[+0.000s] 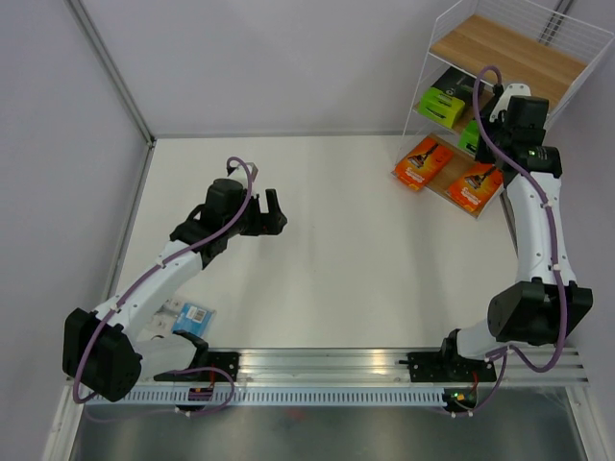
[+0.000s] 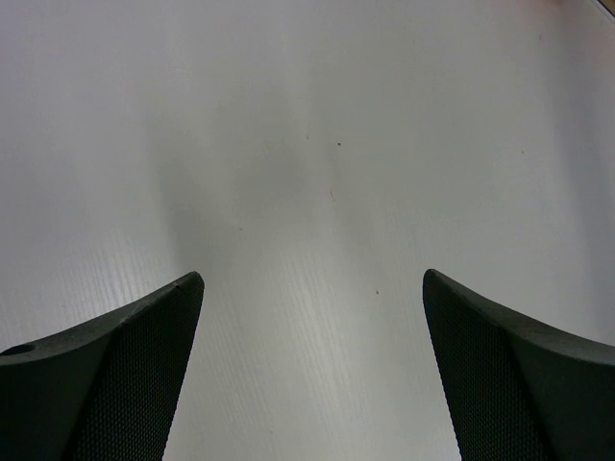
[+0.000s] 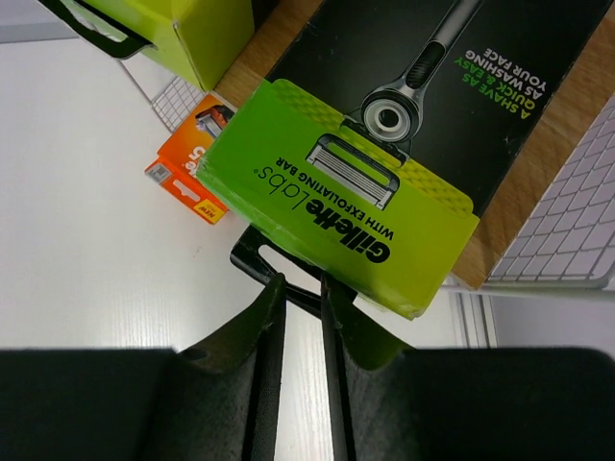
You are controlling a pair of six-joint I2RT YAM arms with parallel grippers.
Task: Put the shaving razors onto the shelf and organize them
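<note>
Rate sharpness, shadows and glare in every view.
Top external: sharp, evenly lit, faint shadows on the white table. Left wrist: a soft grey shadow band crosses the table beyond the open, soft-edged left gripper. Right wrist: the lime-green and black razor box is crisp, its print legible, no glare; the right gripper is dark and blurred.

Top view looks down from above the near edge over the whole surface (image 1: 327, 259). Left wrist — close on bare surface; right wrist — tight on the shelf (image 3: 577, 125), shared with top.
</note>
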